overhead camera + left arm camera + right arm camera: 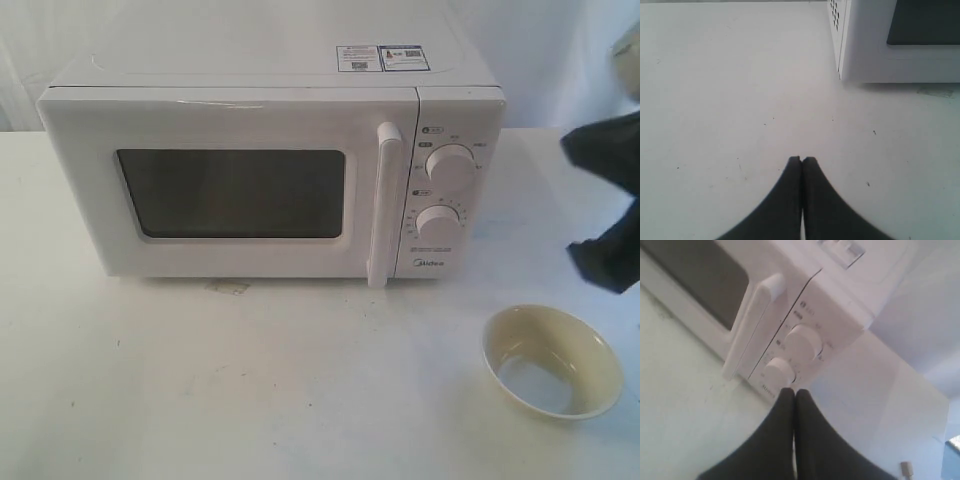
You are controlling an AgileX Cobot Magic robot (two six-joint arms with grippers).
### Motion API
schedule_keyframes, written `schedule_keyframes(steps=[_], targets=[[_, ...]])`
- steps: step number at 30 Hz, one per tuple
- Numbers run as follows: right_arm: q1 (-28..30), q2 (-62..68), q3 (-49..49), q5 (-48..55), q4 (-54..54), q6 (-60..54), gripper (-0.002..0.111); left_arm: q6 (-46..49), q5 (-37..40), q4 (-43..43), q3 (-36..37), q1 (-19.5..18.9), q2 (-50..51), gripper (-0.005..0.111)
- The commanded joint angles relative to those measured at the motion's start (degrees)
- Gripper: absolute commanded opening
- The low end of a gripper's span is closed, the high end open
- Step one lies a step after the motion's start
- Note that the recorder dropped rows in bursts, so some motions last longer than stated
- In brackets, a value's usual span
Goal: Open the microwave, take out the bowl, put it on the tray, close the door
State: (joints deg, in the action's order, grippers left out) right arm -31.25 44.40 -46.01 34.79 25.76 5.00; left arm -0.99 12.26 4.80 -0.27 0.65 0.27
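The white microwave (270, 100) stands at the back of the table with its door (230, 255) closed, the bar handle (384, 205) next to two knobs (449, 167). The cream-yellow bowl (552, 361) sits upright on the bare table, in front of the microwave and to its right. My right gripper (793, 391) is shut and empty, hovering right of the control panel; its dark arm (610, 200) shows at the exterior view's right edge. My left gripper (802, 159) is shut and empty, over the table, well in front of the microwave's left corner (842, 60).
The white table (250, 400) spreads in front of the microwave, with a small smudge (228, 288) near the door's base. A white backdrop hangs behind. I see no tray in any view.
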Motion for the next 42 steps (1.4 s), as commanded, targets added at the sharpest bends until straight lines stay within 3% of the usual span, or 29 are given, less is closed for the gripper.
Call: schedule_keyframes(steps=[1, 5, 9, 11, 13, 23, 28, 42], targets=[[2.9, -12.3, 1.3, -1.7, 0.7, 1.0, 0.0, -0.3, -0.3, 0.1, 0.3, 0.0, -0.3, 0.0], [7.5, -25.6, 6.4, -2.0, 0.4, 3.2, 0.0, -0.3, -0.3, 0.1, 0.3, 0.0, -0.3, 0.0], [17.7, -34.7, 14.5, -3.2, -3.2, 3.3, 0.0, -0.3, -0.3, 0.1, 0.3, 0.0, -0.3, 0.0], [23.2, -39.2, 20.3, -7.3, -3.4, 4.7, 0.0, -0.3, -0.3, 0.1, 0.3, 0.0, -0.3, 0.0], [24.6, -41.8, 26.3, -12.5, -3.4, 6.9, 0.0, -0.3, -0.3, 0.1, 0.3, 0.0, -0.3, 0.0], [24.6, -42.4, 41.5, -29.6, -3.4, 13.2, 0.0, -0.3, -0.3, 0.1, 0.3, 0.0, -0.3, 0.0], [24.6, -42.4, 46.0, -32.3, -22.6, -6.0, 0.0, -0.3, -0.3, 0.1, 0.3, 0.0, -0.3, 0.0], [24.6, -42.4, 46.0, -20.1, -24.8, -7.2, 0.0, -0.3, -0.3, 0.1, 0.3, 0.0, -0.3, 0.0]])
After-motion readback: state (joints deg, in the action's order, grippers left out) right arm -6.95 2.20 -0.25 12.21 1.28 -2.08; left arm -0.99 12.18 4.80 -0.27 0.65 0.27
